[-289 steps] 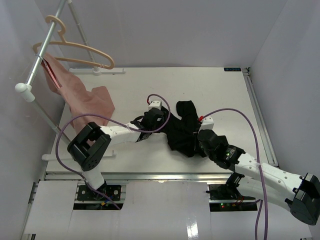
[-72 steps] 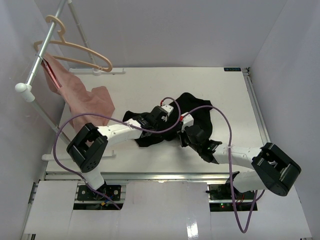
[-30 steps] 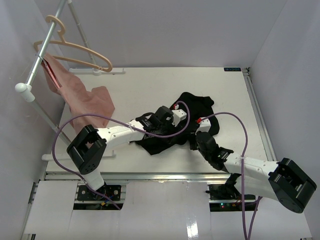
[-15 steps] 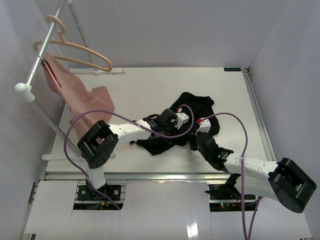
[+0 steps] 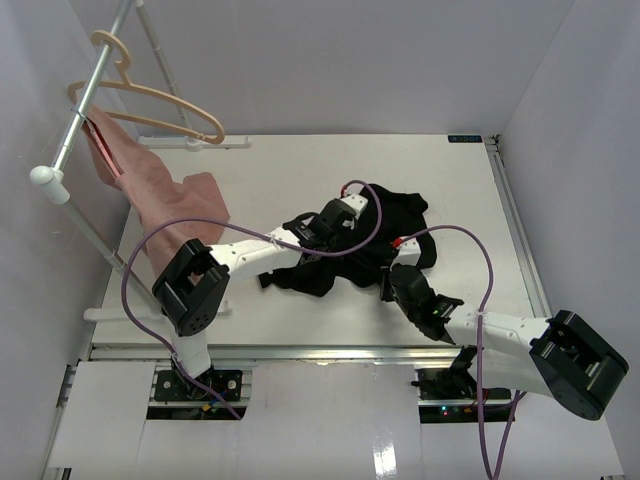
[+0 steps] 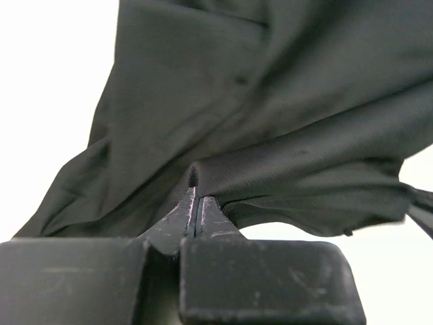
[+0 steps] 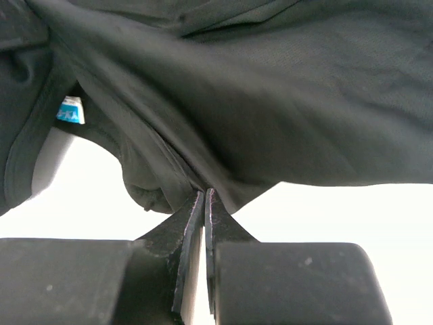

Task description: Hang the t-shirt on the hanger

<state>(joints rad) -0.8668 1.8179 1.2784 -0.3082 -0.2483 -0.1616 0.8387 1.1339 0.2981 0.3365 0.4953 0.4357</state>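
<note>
The left gripper is pinched together on a raised fold of the black t-shirt — the cloth bunches right at its tips and spreads away ahead of it. The right gripper is clamped on another fold, fabric draped just above its tips and a blue label up to its left. The hanger hangs on the rail — well apart from both grippers, on the left arm's side.

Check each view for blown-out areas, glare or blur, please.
Top external: even, soft light, sharp, slight glare on the near white panel. Left wrist: white table blown out to featureless white; crumpled black fabric t-shirt keeps fold detail. Right wrist: same washed-out table, shirt weave readable.
</note>
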